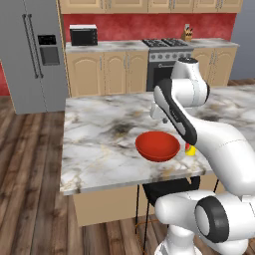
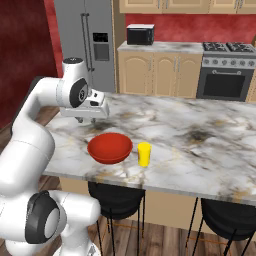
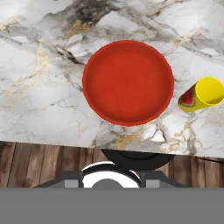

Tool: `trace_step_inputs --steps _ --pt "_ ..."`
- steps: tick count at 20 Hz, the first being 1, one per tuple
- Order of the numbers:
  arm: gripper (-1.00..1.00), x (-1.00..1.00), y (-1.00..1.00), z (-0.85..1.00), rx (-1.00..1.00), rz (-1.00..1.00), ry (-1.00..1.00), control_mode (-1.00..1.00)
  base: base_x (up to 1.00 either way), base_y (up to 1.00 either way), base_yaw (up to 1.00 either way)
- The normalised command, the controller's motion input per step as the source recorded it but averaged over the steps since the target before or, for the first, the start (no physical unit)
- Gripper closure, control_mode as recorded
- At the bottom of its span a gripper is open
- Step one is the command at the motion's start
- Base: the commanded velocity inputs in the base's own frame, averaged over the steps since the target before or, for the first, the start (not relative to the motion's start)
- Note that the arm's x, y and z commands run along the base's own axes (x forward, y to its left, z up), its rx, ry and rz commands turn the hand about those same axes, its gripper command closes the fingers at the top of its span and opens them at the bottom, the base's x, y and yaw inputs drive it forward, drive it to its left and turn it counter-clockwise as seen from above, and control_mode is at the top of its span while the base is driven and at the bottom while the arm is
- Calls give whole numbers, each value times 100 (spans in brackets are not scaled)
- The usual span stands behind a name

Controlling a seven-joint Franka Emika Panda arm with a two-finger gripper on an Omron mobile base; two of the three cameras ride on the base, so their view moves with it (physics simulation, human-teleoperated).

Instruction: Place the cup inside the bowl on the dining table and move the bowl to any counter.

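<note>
Order on the island counter (image 2: 200, 120), read from left to right in the right base view, is this: gripper (image 2: 86, 120), bowl (image 2: 110, 147), cup (image 2: 144, 154).

The gripper hangs above the marble, over the far left side of the bowl and well higher than its rim. It touches nothing. Its jaws point down, but the white hand covers them and I cannot tell if they stand apart or together.

The red bowl sits upright near the front edge of the island counter, and it has nothing inside. In the hand view it (image 3: 127, 82) lies almost in the middle, so the hand looks nearly straight down on it.

The yellow cup stands upright just beside the bowl on its right side, with a thin strip of marble between them. In the hand view it (image 3: 201, 94) is at the right border, its open mouth turned outward and a small watermelon picture on its wall. In the left base view the arm hides part of it (image 1: 190, 149).

So the bowl is between the jaws and the cup. I judge that the cup is not yet taken, and the next move has to carry the hand to the right, across the bowl, then down over the cup, whose long axis is vertical. The wall counter (image 2: 165, 47) lies far behind, for the later step.
</note>
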Motion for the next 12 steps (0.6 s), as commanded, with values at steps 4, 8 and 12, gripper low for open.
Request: trace_step_inputs --steps 4,8,12 --pt "-100 0 0 -2 0 0 0 -100 0 0 0" --pt "-100 0 0 0 0 0 0 -100 0 0 0" --pt "-100 0 0 0 0 0 0 -100 0 0 0"
